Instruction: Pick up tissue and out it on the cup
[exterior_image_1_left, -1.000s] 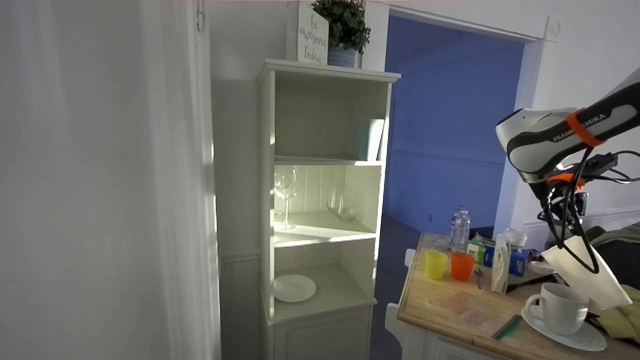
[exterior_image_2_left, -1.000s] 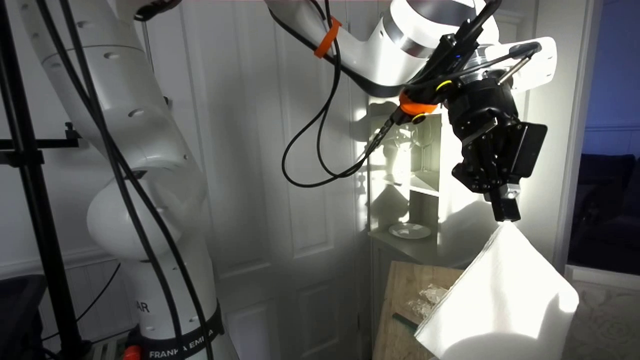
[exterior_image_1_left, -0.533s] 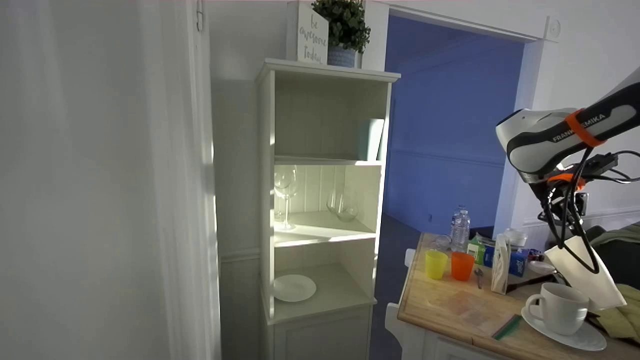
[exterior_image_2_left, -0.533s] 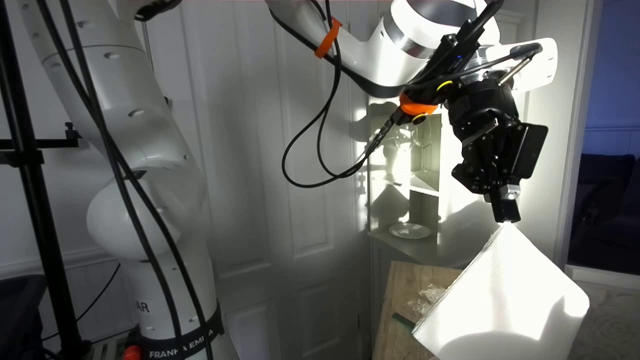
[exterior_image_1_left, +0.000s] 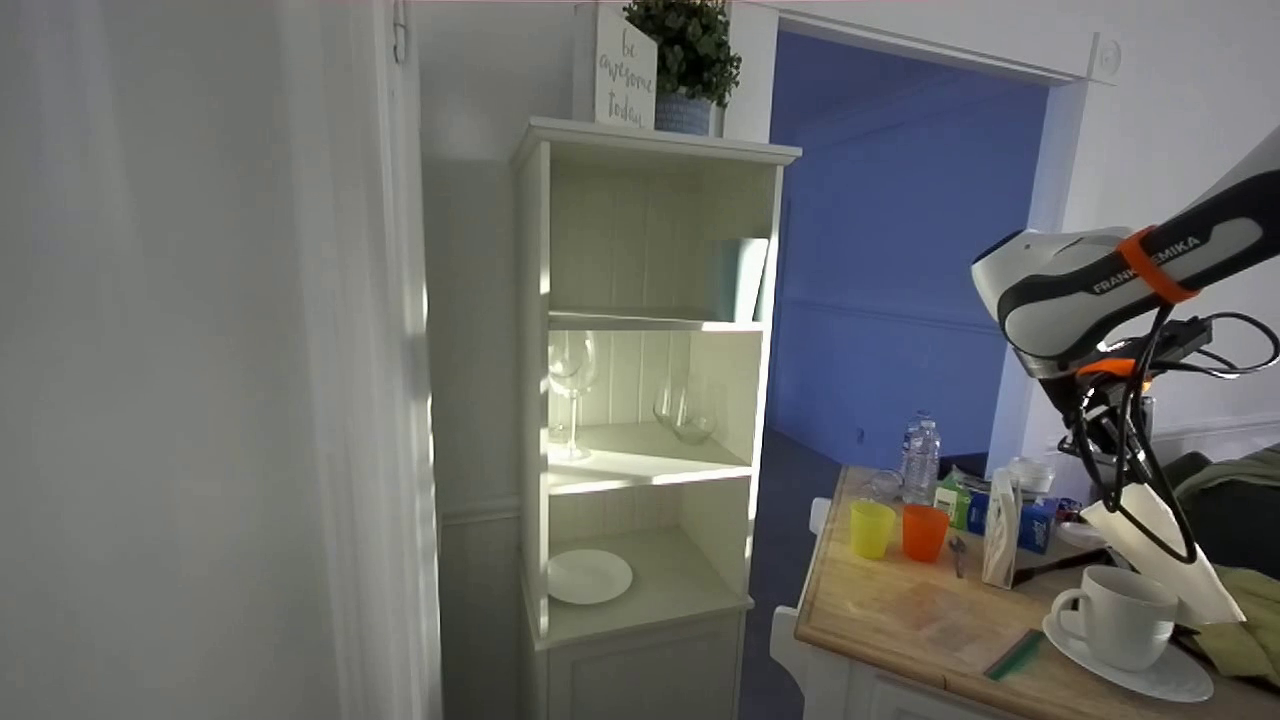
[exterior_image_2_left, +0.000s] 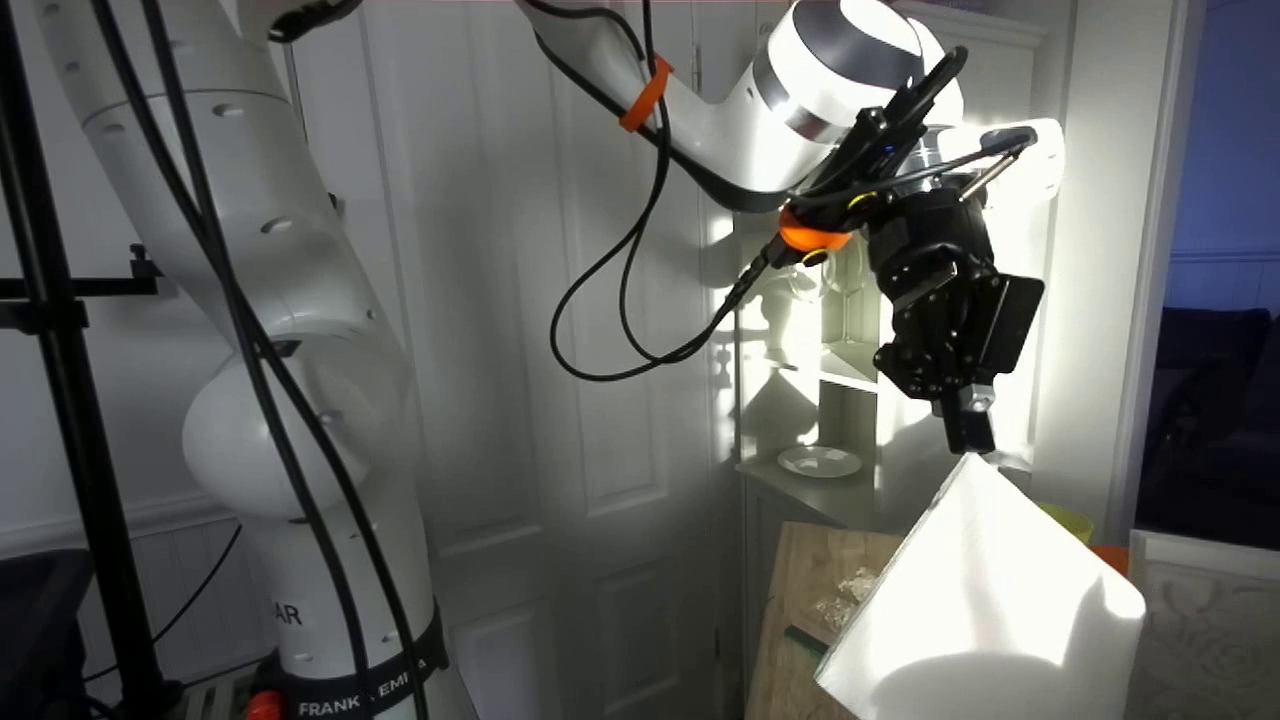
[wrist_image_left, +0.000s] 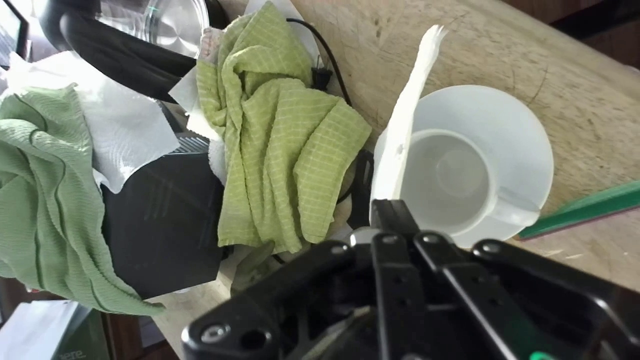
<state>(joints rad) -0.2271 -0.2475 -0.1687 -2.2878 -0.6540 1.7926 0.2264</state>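
Note:
My gripper (wrist_image_left: 390, 204) is shut on a corner of the white tissue (wrist_image_left: 407, 115), which hangs down as a limp sheet. In an exterior view the tissue (exterior_image_2_left: 1000, 590) hangs below the fingertips (exterior_image_2_left: 972, 450) and spreads wide. The white cup (exterior_image_1_left: 1130, 620) stands upright on its saucer (exterior_image_1_left: 1185, 680) near the table edge, and the tissue (exterior_image_1_left: 1165, 555) is behind it there. In the wrist view the tissue passes over one side of the cup (wrist_image_left: 445, 185) and saucer (wrist_image_left: 522, 135). I cannot tell whether tissue and cup touch.
A yellow-green cloth (wrist_image_left: 290, 160) and a black appliance (wrist_image_left: 165, 220) lie beside the cup. A green-edged bag (exterior_image_1_left: 1015, 655) is near the saucer. A yellow cup (exterior_image_1_left: 872, 530), an orange cup (exterior_image_1_left: 924, 532) and water bottles (exterior_image_1_left: 920, 460) stand farther along the wooden table (exterior_image_1_left: 880, 610).
My gripper has moved lower and to the left in both exterior views, and the tissue has moved with it. The cup and saucer have not moved.

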